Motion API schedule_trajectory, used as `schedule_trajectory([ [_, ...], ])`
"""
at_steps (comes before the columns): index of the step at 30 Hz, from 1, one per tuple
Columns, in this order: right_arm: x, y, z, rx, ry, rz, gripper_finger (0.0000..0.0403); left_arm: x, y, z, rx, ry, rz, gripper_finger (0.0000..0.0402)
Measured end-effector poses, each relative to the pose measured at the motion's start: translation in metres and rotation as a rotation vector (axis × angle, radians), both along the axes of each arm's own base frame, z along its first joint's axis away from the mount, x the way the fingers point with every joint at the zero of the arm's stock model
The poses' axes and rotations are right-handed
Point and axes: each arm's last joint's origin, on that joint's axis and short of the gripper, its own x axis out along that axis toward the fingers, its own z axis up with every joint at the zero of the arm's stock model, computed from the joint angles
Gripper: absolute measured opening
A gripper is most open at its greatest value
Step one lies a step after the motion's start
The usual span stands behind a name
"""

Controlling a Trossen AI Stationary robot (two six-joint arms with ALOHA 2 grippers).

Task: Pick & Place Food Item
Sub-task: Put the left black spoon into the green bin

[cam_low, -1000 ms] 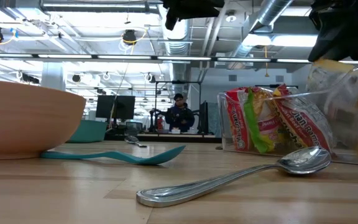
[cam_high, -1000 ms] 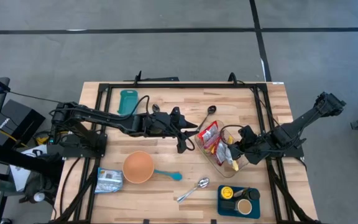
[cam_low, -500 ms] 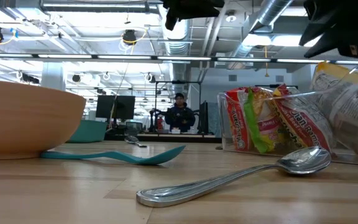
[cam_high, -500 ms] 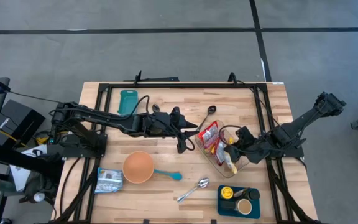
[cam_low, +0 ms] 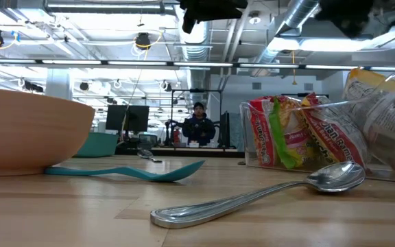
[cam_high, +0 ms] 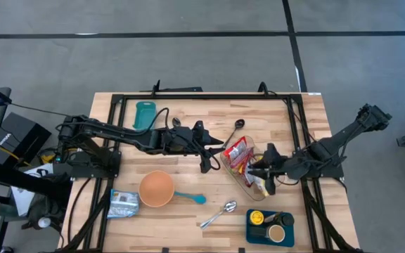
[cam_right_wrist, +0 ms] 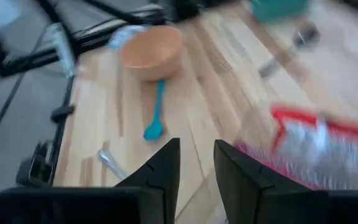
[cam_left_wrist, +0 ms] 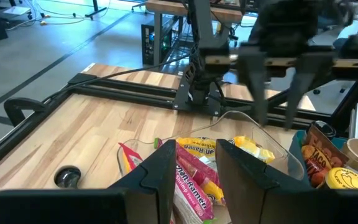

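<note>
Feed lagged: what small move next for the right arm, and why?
Probably lift the right gripper away from the clear container: its fingers are open and empty, and the yellow packet already lies inside beside the red noodle packet. The left gripper waits nearby.

table (cam_high: 188, 211) | bowl (cam_high: 156, 188) | spoon (cam_high: 219, 214) | clear container (cam_high: 246, 180) | teal spatula (cam_high: 189, 197)

Colours from here: orange bowl (cam_high: 156, 188), teal spoon (cam_high: 189, 197) beside it, shiny silver spoon (cam_high: 219, 214), red-and-yellow noodle packet (cam_high: 236, 152) in the clear container (cam_high: 246, 181), teal lid (cam_high: 145, 114) far left.
</note>
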Motion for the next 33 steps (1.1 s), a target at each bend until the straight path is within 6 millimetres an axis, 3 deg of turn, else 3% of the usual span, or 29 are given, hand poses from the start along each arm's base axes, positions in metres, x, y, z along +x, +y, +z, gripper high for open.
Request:
schedule_trajectory([
  [8, 0.003, 0.008, 0.007, -0.335, -0.068, 0.394, 0.0051, 0.0, 0.0, 0.0, 0.0, 0.0, 0.0, 0.0108],
  [14, 0.004, 0.012, 0.009, -0.353, -0.11, 0.543, 0.0005, 0.0, 0.0, 0.0, 0.0, 0.0, 0.0, 0.0108],
  [33, 0.004, 0.012, 0.011, -0.292, -0.115, 0.485, 0.0008, 0.002, 0.0, 0.008, -0.008, -0.085, 0.0, 0.0108],
])
